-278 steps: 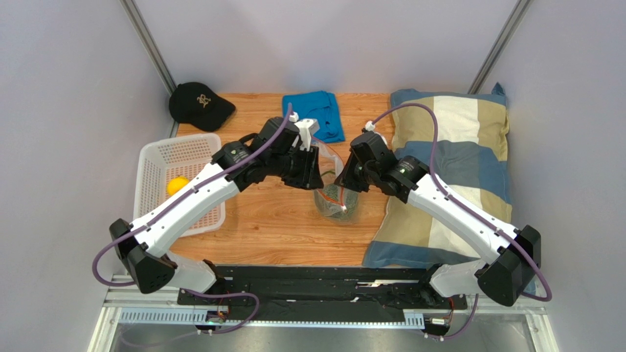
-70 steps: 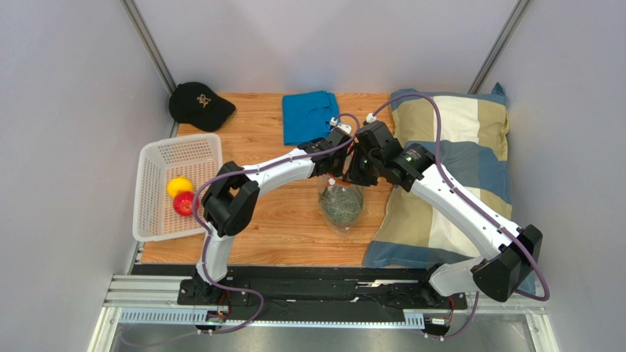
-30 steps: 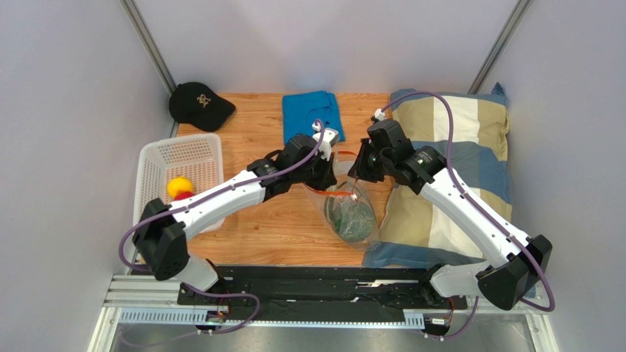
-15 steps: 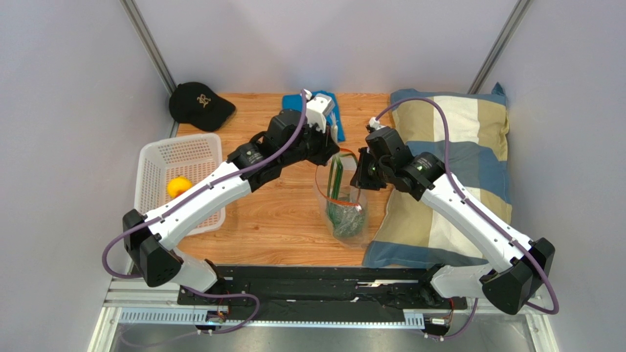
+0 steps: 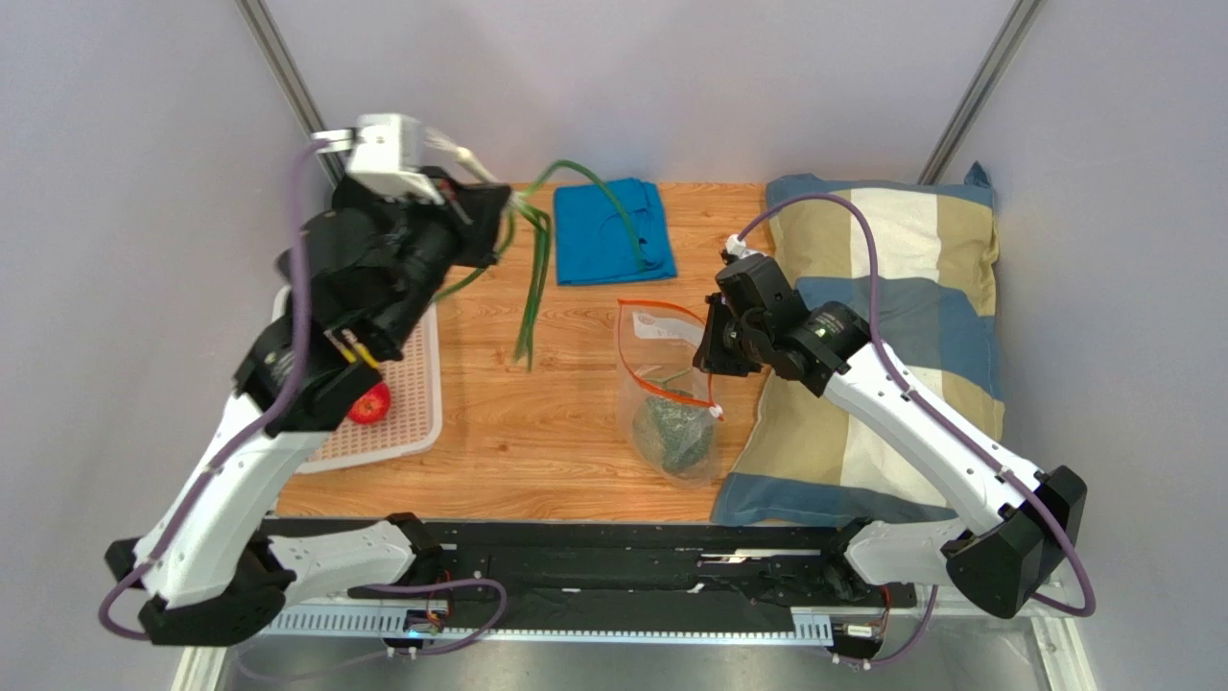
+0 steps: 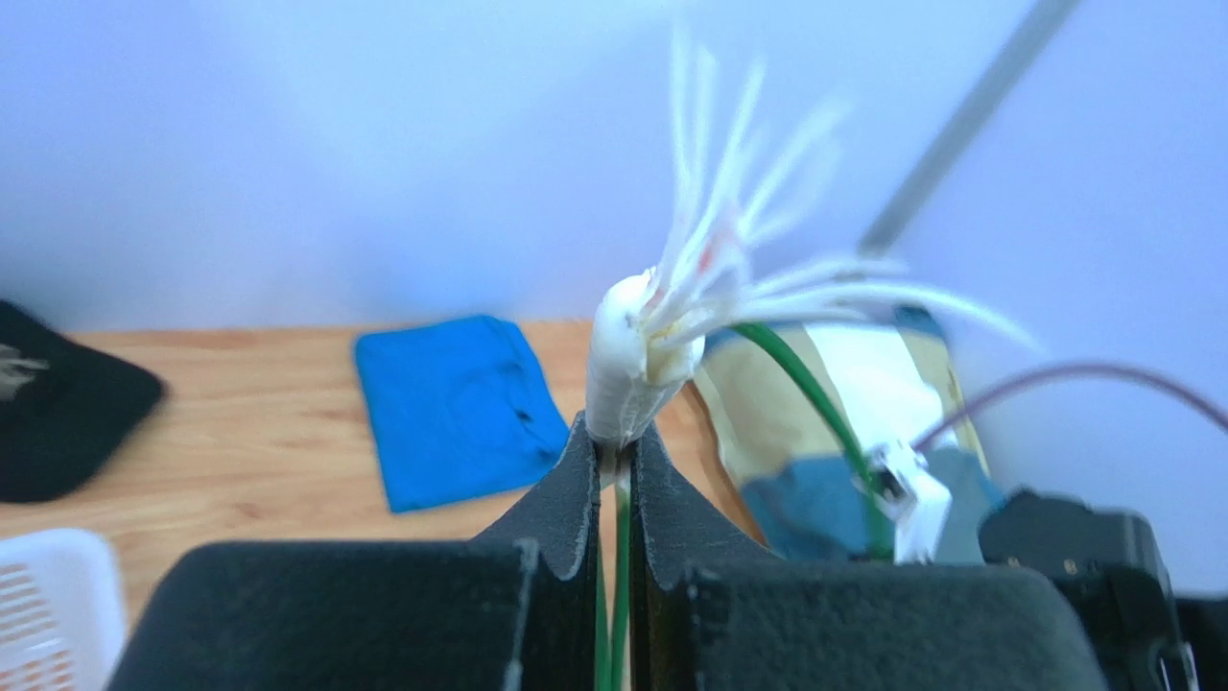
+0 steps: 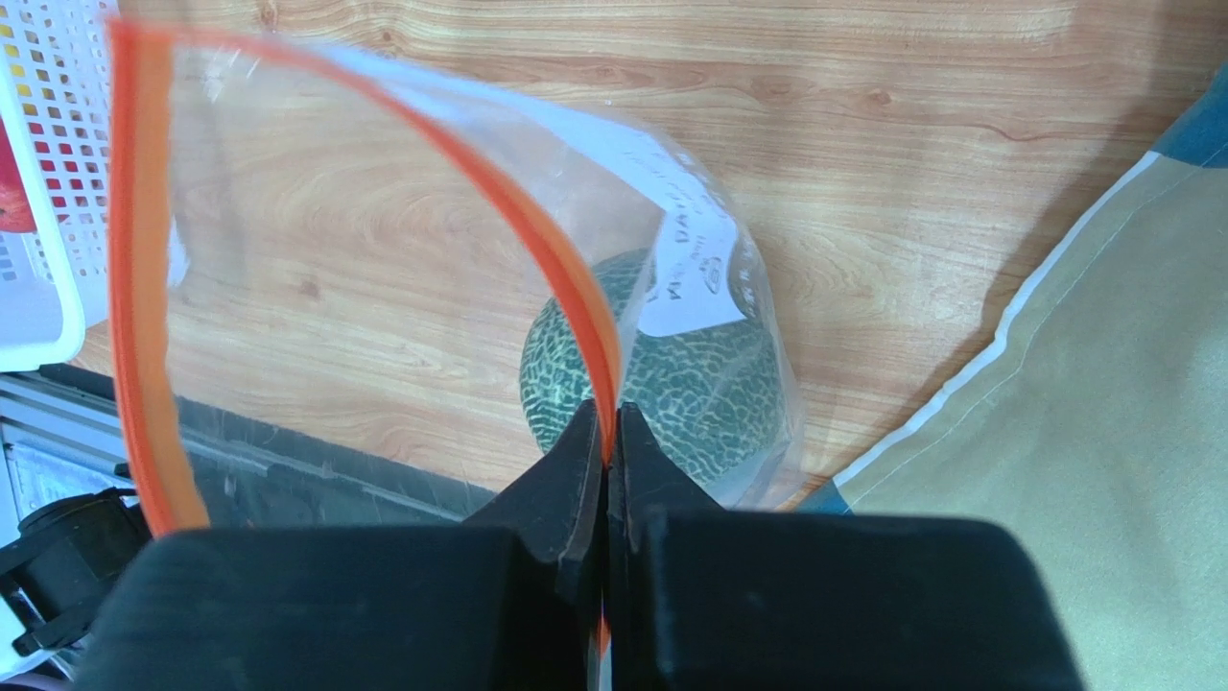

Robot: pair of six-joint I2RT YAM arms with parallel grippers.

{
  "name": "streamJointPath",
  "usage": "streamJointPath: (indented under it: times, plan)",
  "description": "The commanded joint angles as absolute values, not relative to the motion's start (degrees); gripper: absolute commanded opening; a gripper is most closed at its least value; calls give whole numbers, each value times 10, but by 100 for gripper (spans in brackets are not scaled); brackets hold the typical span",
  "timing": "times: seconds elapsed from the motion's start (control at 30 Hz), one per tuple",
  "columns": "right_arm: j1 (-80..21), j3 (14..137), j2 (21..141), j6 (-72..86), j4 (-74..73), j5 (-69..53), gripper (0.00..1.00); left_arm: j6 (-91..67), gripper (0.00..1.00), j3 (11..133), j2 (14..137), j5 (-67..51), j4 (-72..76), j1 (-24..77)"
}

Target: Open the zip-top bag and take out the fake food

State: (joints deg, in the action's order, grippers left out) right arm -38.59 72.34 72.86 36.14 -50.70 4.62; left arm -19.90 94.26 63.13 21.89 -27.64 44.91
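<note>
Open zip-top bag (image 5: 652, 377) is standing on wood table (image 5: 562, 432), centre-right. R gripper (image 7: 608, 432) is pinching its orange zip strip (image 7: 137, 288), jaws closed on it. Grey-green ball (image 7: 692, 377) is sitting inside bag, just past those jaws. L gripper (image 6: 616, 449), up high far-left, is clamping green stems (image 5: 535, 288) below white bulb (image 6: 629, 367), w/ stems dangling outside bag. Red fruit (image 5: 371, 403) is lying in basket (image 5: 415, 418).
</note>
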Motion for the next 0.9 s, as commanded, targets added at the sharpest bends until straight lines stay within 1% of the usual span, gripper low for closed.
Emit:
streamJointPath:
  times: [0.0,0.03,0.07,0.13,0.17,0.23,0.27,0.33,0.37,0.4,0.43,0.47,0.5,0.67,0.77,0.8,0.87]
  plan:
    - [-387,730,714,352,-509,57,0,-149,0,956,613,333,-300,424]
    - [-387,728,714,350,-509,55,0,-170,0,955,609,349,-317,382]
    - [-387,727,710,349,-511,53,0,-188,0,948,606,338,-351,352]
    - [-387,722,704,345,-512,51,0,-207,0,931,591,302,-370,292]
    - [-387,721,697,344,-513,51,0,-210,0,902,584,298,-372,251]
    - [-387,716,691,340,-513,54,0,-209,0,868,564,292,-363,209]
    - [-387,715,688,336,-513,54,0,-206,0,830,558,289,-346,169]
    - [-386,715,683,331,-513,55,0,-221,0,794,547,275,-331,128]
    - [-386,719,683,325,-513,57,0,-229,0,755,545,262,-309,102]
    - [-386,721,684,323,-513,56,0,-249,0,738,547,239,-298,53]
    - [-386,724,685,319,-514,58,0,-253,0,720,551,183,-283,27]
    - [-385,728,686,316,-514,59,0,-257,0,690,556,159,-255,6]
    - [-385,734,689,311,-514,58,0,-258,0,679,570,143,-243,-27]
    - [-378,749,700,301,-514,52,0,-257,0,651,644,100,-219,-116]
    - [-374,752,703,294,-514,52,0,-245,0,648,714,4,-184,-173]
    - [-370,753,705,293,-514,54,0,-252,0,652,755,-55,-185,-185]
    - [-367,756,710,291,-512,54,0,-264,0,669,796,-73,-206,-200]
